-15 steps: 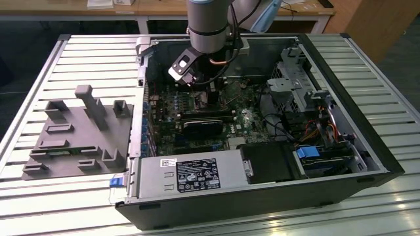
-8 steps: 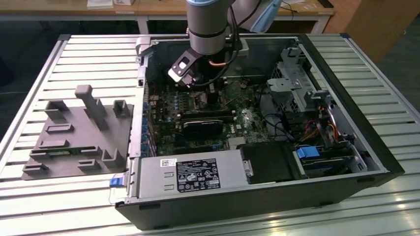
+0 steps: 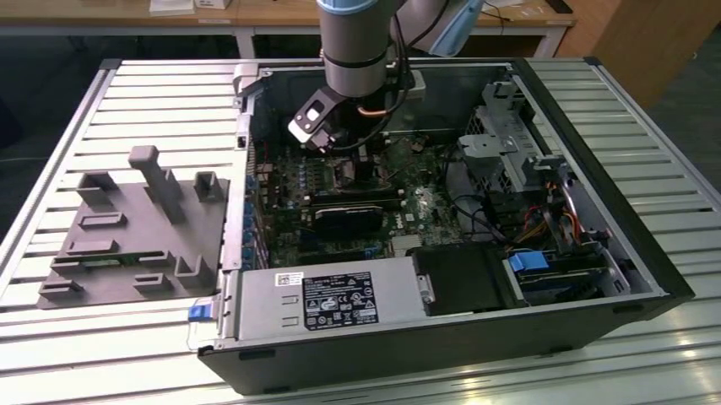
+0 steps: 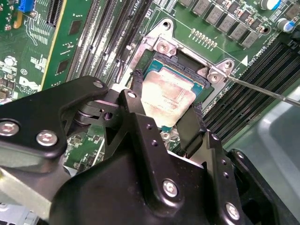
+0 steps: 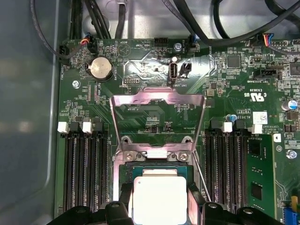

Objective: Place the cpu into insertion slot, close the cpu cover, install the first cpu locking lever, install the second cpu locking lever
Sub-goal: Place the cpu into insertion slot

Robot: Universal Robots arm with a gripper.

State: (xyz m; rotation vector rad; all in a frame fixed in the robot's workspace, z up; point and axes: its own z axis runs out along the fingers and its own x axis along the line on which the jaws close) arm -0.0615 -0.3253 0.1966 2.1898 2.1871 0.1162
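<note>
I had the cpu [image 5: 159, 199] pinched in my claw [image 4: 165, 99], one black finger [image 4: 190, 126] pressed to each of two opposite edges, its dull metal top facing up. It sat right over the slot [image 5: 154, 169], whose black rim showed around it in both wrist views; whether it was already down in the slot or just above it I could not tell. The cover [image 5: 154, 96] was swung open on the far side of the slot from my claw, hinged at the slot's edge and leaning back over the green board [image 5: 220, 101], which showed through its big cut-out middle. A thin lever [image 4: 267, 91] (bare wire, not hooked down) stuck out from a corner of the slot's metal frame, past the long memory slots [image 5: 84, 178] that ran along both sides. In the exterior view my arm [image 3: 355, 42] reached straight down into the open case [image 3: 474, 342], which lay on its side on the slatted surface [image 3: 631, 110]. A grey box [image 3: 327, 304] filled the case's near end, and a grey fixture [image 3: 135, 228] rested on the surface toward the exterior view's left, just beside the case.
</note>
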